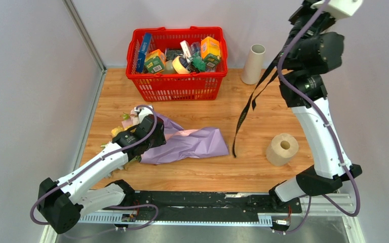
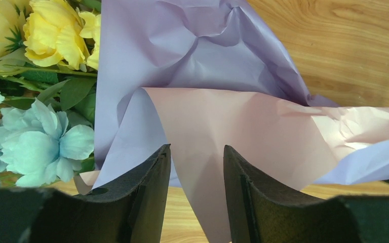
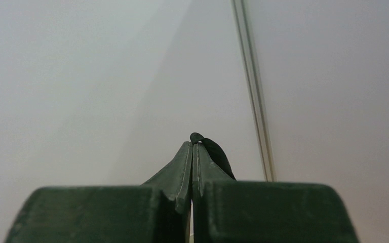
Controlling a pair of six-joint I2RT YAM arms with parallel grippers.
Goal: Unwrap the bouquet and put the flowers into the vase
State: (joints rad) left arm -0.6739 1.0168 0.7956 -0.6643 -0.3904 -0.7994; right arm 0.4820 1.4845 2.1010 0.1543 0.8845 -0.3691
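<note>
Gaping at the open end of the bouquet point(image 1: 182, 144), the left gripper point(image 2: 196, 152) is being held low with its jaws apart, clamped on nothing. A fold of pink paper point(image 2: 243, 131) is being shown through the gap, and it cannot be told whether it is touching either finger. Around that fold, from 10 to 2 o'clock in the left wrist view, crumpled lilac paper point(image 2: 192, 45) is being spread wide. The flowers point(image 2: 55, 81) are being exposed at 9 o'clock of it, with yellow blooms point(image 2: 55, 33) above a light blue bloom point(image 2: 45, 144).

In the top view the bouquet is lying flat on the table point(image 1: 207, 172) at about 8 o'clock of its middle. Its bloom end is being covered by the left arm and its paper tail is pointing toward 3 o'clock.

The right gripper point(image 3: 195, 144) is being kept high, pinched tight on the black ribbon point(image 1: 239, 124), a bit of which is peeping from its tips. From there the ribbon is hanging free toward 7 o'clock, with its lower end near the paper tail but apart from it.

The vase point(image 1: 254, 63) is standing upright at 1 o'clock of the table, just beside the red basket point(image 1: 177, 86), which is sitting at 12 o'clock. A pale roll point(image 1: 282, 149) is lying at 4 o'clock, well apart from the bouquet
</note>
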